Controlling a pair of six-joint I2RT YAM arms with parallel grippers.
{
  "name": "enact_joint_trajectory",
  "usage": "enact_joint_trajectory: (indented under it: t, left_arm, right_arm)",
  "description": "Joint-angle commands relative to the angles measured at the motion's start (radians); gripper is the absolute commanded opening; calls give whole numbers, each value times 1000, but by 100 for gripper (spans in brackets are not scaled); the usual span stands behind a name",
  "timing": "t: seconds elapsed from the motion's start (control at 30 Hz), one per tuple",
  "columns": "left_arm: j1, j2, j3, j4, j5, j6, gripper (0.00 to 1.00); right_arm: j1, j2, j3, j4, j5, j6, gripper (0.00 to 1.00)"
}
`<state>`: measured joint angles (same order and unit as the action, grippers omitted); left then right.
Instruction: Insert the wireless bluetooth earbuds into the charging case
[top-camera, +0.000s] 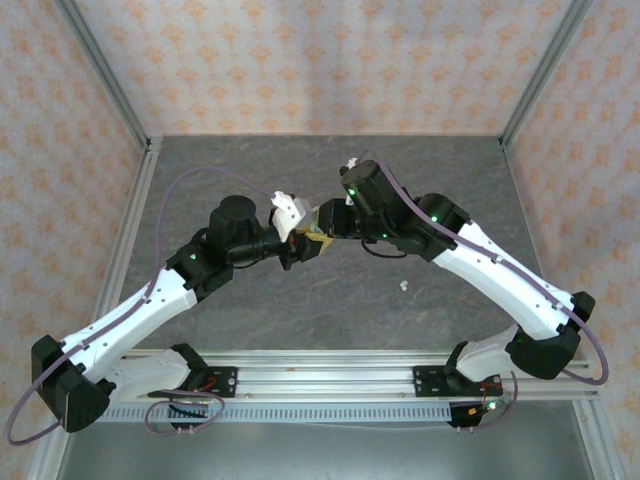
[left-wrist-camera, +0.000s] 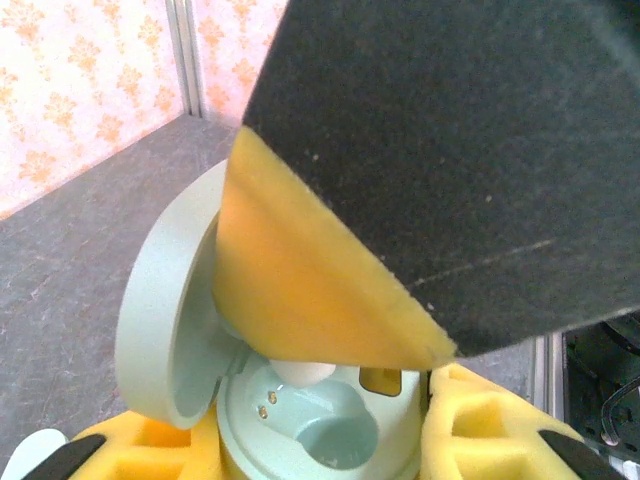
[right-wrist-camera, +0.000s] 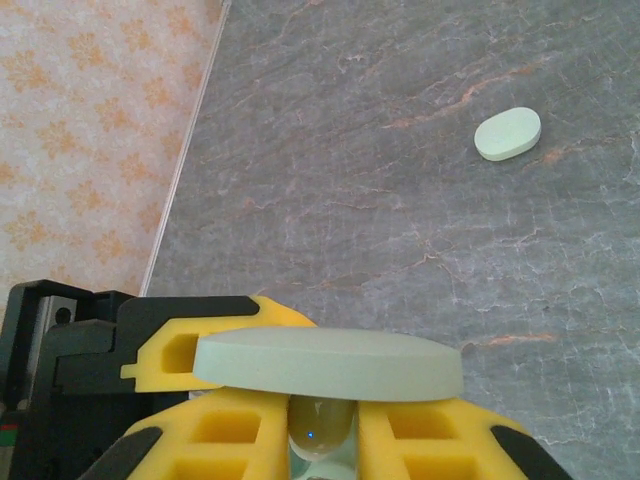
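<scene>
Left wrist view puts the charging case (left-wrist-camera: 245, 425) right at the bottom of the frame, clamped between the left jaws' yellow pads (left-wrist-camera: 480, 430), with its lid (left-wrist-camera: 165, 310) swung open to the left. One of the right arm's yellow foam pads (left-wrist-camera: 300, 290) reaches down into the open case from above, and a whitish earbud (left-wrist-camera: 300, 372) sits at its tip, just over the rear socket. The front socket (left-wrist-camera: 340, 440) is empty. In the right wrist view the right jaws stand close together, with a small rounded thing filling the narrow gap below the lid's edge, so I judge them pinched on that earbud and not merely pressing it. The top external view shows both arms meeting above the middle of the bench (top-camera: 300, 170). A loose earbud (top-camera: 405, 286) lies on the bench to the right of them, well apart. The same loose earbud lies on the bench in the right wrist view. The step in hand looks like seating the first bud. The next move calls for a small, straight push until the bud sits in its socket, then letting the right jaws part without dragging it out. The left jaws should keep the case steady meanwhile.
</scene>
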<state>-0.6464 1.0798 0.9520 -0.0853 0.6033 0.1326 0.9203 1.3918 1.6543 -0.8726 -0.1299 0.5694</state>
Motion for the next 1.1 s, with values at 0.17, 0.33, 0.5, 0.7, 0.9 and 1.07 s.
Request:
enact_joint_trajectory:
  t: [0.17, 0.33, 0.5, 0.7, 0.9, 1.07]
  left_arm:
    - [-6, -4, 10, 17, -11, 4, 29]
    - [-6, 0, 13, 20, -13, 2, 29]
    - [-6, 3, 16, 20, -11, 1, 29]
    - [-6, 1, 16, 19, -13, -2, 29]
    - [-6, 5, 19, 22, -14, -4, 29]
    - [-7, 4, 19, 20, -16, -2, 29]
  right_arm:
    - [15, -31, -23, 44, -8, 23, 20]
    - [22, -35, -34, 38, -17, 34, 20]
    - [26, -40, -48, 42, -22, 41, 20]
    - [28, -41, -54, 25, -12, 38, 27]
    - [27, -48, -45, 38, -20, 35, 39]
    - [27, -64, -28, 43, -7, 34, 42]
